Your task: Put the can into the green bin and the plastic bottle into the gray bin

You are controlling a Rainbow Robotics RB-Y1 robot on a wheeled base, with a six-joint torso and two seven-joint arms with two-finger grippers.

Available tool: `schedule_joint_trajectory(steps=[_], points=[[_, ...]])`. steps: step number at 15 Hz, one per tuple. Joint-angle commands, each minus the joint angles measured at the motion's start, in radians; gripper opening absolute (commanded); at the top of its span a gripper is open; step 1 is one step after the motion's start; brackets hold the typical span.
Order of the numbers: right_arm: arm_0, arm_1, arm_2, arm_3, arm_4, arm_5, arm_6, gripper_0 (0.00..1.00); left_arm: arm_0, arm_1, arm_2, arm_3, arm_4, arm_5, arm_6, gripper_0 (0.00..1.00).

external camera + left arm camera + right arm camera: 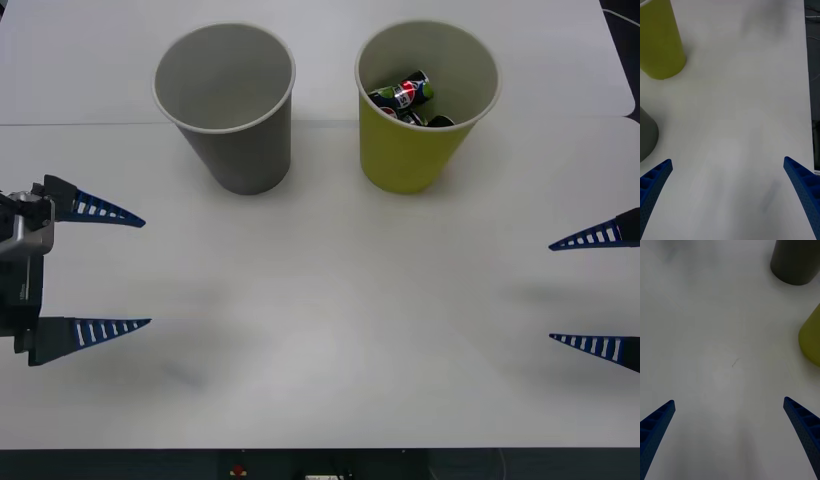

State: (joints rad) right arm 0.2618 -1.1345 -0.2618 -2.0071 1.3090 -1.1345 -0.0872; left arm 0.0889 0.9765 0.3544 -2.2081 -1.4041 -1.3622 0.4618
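Front view: 2 cup-shaped bins were seen standing upright on the white table (330, 300), side by side but apart, toward its far edge. The gray bin (238, 150) was placed on the robot's left and the green bin (405, 155) on its right. Inside the green bin the can (408, 91) was found lying tilted, its round red-white-blue logo turned upward; more dark can-like shapes were seen beneath it, though how many could not be told. The visible inside of the gray bin was seen as bare gray wall.

The left gripper (108, 270) was held at the table's left side, nearer the robot than the bins, its 2 blue ribbed fingers spread wide with nothing between them. The right gripper (592, 290) was held at the table's right side in the same way, fingers parted wide and nothing grasped. Both grippers were well apart from the bins.

From the right wrist view, the right gripper (729, 435) was seen over bare table, with the gray bin (795, 260) and the green bin (811, 339) beyond it. From the left wrist view, the left gripper (728, 195) was likewise seen over bare table, with the green bin (658, 41) and the gray bin (645, 137) at the picture's edge
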Motion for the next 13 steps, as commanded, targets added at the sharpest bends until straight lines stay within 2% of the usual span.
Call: schedule_joint_trajectory(steps=[1, 5, 7, 13], points=[[0.0, 0.0, 0.0, 0.0, 0.0, 0.0, 0.0, 1.0, 0.002, 0.028, -0.003, 0.067, 0.045, -0.002, -0.091, 1.0], [0.0, 0.0, 0.0, 0.0, 0.0, 0.0, 0.0, 1.0, 0.002, 0.085, -0.032, 0.186, 0.137, -0.015, -0.212, 1.0], [0.0, 0.0, 0.0, 0.0, 0.0, 0.0, 0.0, 1.0, 0.002, 0.096, -0.028, 0.217, 0.159, -0.048, -0.226, 1.0], [0.0, 0.0, 0.0, 0.0, 0.0, 0.0, 0.0, 1.0, 0.002, 0.097, -0.028, 0.228, 0.16, -0.046, -0.226, 1.0]])
